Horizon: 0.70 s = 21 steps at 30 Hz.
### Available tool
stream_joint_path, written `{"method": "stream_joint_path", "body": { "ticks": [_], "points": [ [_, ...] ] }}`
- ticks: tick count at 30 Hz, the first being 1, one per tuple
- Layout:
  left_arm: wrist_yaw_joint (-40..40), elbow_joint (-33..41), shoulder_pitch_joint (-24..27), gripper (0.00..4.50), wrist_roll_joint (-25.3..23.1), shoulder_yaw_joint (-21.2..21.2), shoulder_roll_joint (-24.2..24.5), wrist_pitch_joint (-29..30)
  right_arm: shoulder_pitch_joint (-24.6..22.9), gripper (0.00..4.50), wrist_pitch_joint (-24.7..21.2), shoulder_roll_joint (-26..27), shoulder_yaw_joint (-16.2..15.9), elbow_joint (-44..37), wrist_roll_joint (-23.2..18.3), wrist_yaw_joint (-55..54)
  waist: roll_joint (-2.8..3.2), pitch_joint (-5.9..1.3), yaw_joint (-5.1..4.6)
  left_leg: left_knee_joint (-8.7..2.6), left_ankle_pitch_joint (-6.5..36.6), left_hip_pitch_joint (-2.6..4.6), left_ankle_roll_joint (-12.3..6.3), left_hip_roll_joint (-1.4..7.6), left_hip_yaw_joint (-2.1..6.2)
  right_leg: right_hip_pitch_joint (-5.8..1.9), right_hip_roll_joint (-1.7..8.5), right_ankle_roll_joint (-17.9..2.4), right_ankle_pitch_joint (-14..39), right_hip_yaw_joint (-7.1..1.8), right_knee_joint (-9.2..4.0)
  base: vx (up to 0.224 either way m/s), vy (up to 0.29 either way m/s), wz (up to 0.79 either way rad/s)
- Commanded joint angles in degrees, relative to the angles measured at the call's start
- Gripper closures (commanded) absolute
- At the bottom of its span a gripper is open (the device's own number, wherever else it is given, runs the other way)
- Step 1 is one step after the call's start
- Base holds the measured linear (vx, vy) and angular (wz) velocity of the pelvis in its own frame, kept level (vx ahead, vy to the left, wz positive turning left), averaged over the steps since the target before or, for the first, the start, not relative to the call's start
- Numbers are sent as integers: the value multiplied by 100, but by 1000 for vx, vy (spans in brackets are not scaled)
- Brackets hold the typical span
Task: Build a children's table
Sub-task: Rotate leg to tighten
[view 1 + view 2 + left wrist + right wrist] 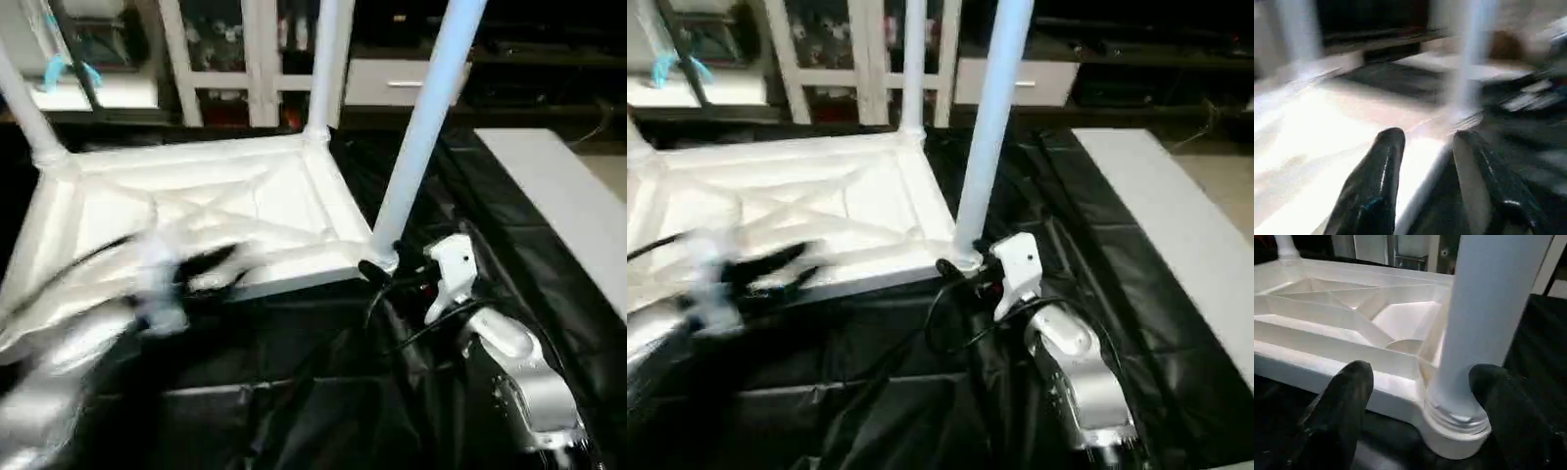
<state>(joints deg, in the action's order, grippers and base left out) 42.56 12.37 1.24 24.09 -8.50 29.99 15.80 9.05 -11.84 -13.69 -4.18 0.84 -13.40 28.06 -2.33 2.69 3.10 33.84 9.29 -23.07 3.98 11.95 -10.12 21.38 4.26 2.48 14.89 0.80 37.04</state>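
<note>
The children's table top lies upside down on a worktop draped in crinkled black plastic sheeting. It is a white plastic rectangle with a raised rim. Its underside faces up and shows stiffening ribs that cross in an X between the corners. Each corner seen carries a round socket.

Three white tube legs stand upright in those sockets. The near right leg rises from the corner closest to the right claw; its threaded base sits in the socket collar. The far right leg stands at the back corner. A third leg stands at the far left corner.

The right claw hangs at the near right corner with its two black fingers spread wide, one on each side of the leg's base and the corner rim. They clasp nothing; whether a finger touches the plastic I cannot tell.

The left claw is motion-blurred over the near edge of the top. Its fingers stand apart with nothing between them, straddling the rim.

A white flat board lies on the sheeting to the right. Behind the worktop stands a white glass-door cabinet.
</note>
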Motion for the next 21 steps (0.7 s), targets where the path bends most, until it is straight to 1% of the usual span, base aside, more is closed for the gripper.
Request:
{"method": "stream_joint_path", "body": {
  "ticks": [1, 2, 3, 4, 5, 6, 7, 8, 9, 10, 12, 13, 14, 15, 16, 17, 18, 19, 20, 21],
  "points": [
    [-110, 153, 55, 228, -92, -236, 79, 172, 172, 86, 124, 17, 140, 0, -113, 90, 112, -312, 37, -425, 1121, 210, 129, 97, 17, -64, 167, -770, -75, -118, -457, 0, 0, 0],
    [-27, 245, 255, 224, -49, -409, 179, 297, 164, 86, 188, -14, 136, 42, -147, 227, 32, -303, 43, -433, 1091, 210, 144, 98, 20, -78, 154, -820, -275, -111, -442, 0, 0, 0],
    [-24, 254, 276, 207, -35, -435, 182, 309, 154, 86, 201, -20, 128, 40, -155, 258, 48, -302, 71, -430, 1115, 224, 149, 99, 21, -71, 159, -852, -332, -107, -428, 0, 0, 0],
    [5, 335, 468, 207, 90, -673, 208, 417, 68, 86, 319, -71, 59, 25, -221, 533, 24, -294, 79, -429, 1192, 226, 134, 100, 8, -64, 158, -871, -375, -108, -422, 0, 0, 0],
    [5, 335, 468, 190, 90, -673, 208, 417, 68, 86, 319, -71, 59, 25, -221, 533, 13, -289, 83, -442, 1210, 215, 130, 111, 17, -82, 172, -874, -382, -108, -424, 0, 0, 0],
    [-200, 476, 875, 187, 348, -1247, 115, 398, -239, 86, 647, -204, -136, -30, -328, 1085, -56, -290, 120, -438, 1303, 198, 77, 120, 19, -116, 202, -916, -345, -107, -422, 0, 0, 0],
    [-306, 484, 958, 187, 419, -1410, 47, 337, -332, 86, 756, -235, -184, -44, -353, 1217, -31, -275, 149, -440, 1360, 218, 40, 127, 4, -87, 193, -876, -350, -118, -461, 0, 0, 0],
    [-348, 484, 980, 178, 440, -1460, 21, 309, -358, 86, 793, -245, -196, -43, -358, 1248, -60, -274, 151, -443, 1367, 219, 26, 119, 5, -90, 181, -870, -348, -117, -469, 0, 0, 0],
    [-683, 388, 970, 165, 473, -1677, -231, -26, -421, 86, 996, -213, -176, 28, -377, 1292, -56, -274, 182, -465, 1492, 232, 69, 133, 13, -83, 185, -863, -240, -118, -485, 0, 0, 0],
    [-683, 388, 970, 165, 473, -1677, -231, -26, -421, 86, 996, -213, -176, 28, -377, 1292, -66, -269, 193, -473, 1570, 236, 100, 140, 18, -76, 193, -873, -167, -118, -490, 0, 0, 0],
    [-778, 364, 969, 144, 482, -1734, -297, -117, -436, 86, 1052, -203, -170, 50, -383, 1304, -83, -249, 233, -497, 1887, 265, 192, 142, 22, -37, 191, -801, 288, -126, -517, 0, 0, 0],
    [-951, 347, 1189, 143, 290, -1773, -534, -538, -536, 86, 1325, -104, -153, 52, -339, 1230, -239, -227, 246, -509, 2039, 243, 193, 144, 15, -44, 211, -742, 623, -130, -573, 0, 0, 0],
    [-992, 353, 1266, 135, 222, -1782, -607, -655, -566, 86, 1412, -67, -143, 53, -322, 1210, -162, -208, 271, -539, 2134, 235, 237, 159, 42, -41, 254, -715, 807, -142, -572, 0, 0, 0],
    [-1040, 359, 1356, 120, 141, -1793, -693, -793, -602, 86, 1516, -24, -132, 54, -301, 1186, -177, -216, 260, -542, 2295, 245, 295, 162, 43, -33, 268, -624, 1061, -149, -615, 0, 0, 0],
    [-1228, 362, 1473, 107, -52, -1869, -935, -1210, -627, 86, 1650, 34, -129, 102, -237, 1134, -178, -220, 268, -550, 2441, 270, 339, 153, 54, -20, 255, -548, 1274, -156, -629, 0, 0, 0],
    [-1228, 362, 1473, 107, -52, -1869, -935, -1210, -627, 86, 1650, 34, -129, 102, -237, 1134, -151, -225, 271, -569, 2467, 269, 363, 172, 73, -25, 262, -546, 1230, -155, -632, 0, 0, 0],
    [-1443, 442, 1449, 102, -5, -2080, -1279, -1560, -590, 86, 1792, 45, -114, 215, -159, 1108, -153, -242, 268, -567, 2431, 275, 413, 169, 83, -31, 243, -536, 1006, -144, -616, 0, 0, 0],
    [-1503, 472, 1430, 102, 48, -2162, -1402, -1664, -557, 86, 1814, 48, -98, 269, -145, 1097, -152, -246, 273, -570, 2446, 286, 427, 180, 85, -20, 243, -570, 881, -138, -616, 0, 0, 0],
    [-1637, 548, 1379, 89, 208, -2364, -1699, -1901, -469, 86, 1856, 53, -51, 405, -122, 1069, -194, -242, 261, -570, 2420, 268, 448, 175, 83, -43, 230, -618, 646, -125, -602, 0, 0, 0],
    [-1679, 577, 1449, 74, 106, -2372, -1806, -2104, -426, 86, 1866, 47, -20, 451, -134, 1070, -172, -248, 284, -558, 2425, 283, 435, 160, 79, -38, 223, -615, 530, -125, -599, 0, 0, 0]
  ]
}}
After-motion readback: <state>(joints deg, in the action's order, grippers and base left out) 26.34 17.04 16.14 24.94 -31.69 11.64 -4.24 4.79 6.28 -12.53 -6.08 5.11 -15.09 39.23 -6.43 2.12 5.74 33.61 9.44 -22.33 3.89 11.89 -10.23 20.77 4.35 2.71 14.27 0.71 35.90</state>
